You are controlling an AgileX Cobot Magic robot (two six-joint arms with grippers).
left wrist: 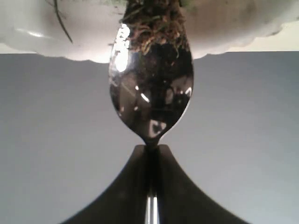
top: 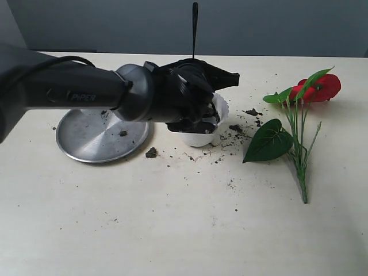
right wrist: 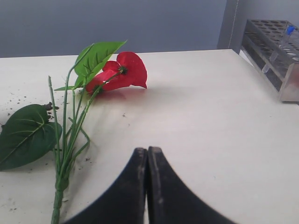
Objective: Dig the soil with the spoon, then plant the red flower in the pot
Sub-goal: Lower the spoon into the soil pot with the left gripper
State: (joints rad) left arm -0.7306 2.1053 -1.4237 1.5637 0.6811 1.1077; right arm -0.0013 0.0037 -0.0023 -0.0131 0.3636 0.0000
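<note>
Step in hand, as I read it: the digging part. Planting not started.

Left of the exterior frame: steel plate (top: 86,144) on the tabletop (top: 172,230), holding only a few crumbs of soil (top: 123,133).

Your left arm (top: 69,92) reaches from the left edge to frame centre. The left end effector (left wrist: 150,150) is clamped on the spoon (left wrist: 150,98), with the handle straight up at top centre and the bowl down at the pot (top: 201,138). The left wrist view shows fibrous soil stuck on the bowl tip, right at the pot's scalloped rim. How much soil is inside the pot you can't tell; the arm hides the mouth. Loose crumbs lie scattered around the pot.

Right of frame: red flower (top: 319,87) lies flat on the tabletop, well apart from the pot, with its stem end toward the lower right. The right end effector (right wrist: 147,156) is closed on nothing and is held back from the stems.

Next, my guess: tip the spoon load into the pot. Then you need the right jaws opened and brought low onto the stems to stand the flower upright in the pot.
</note>
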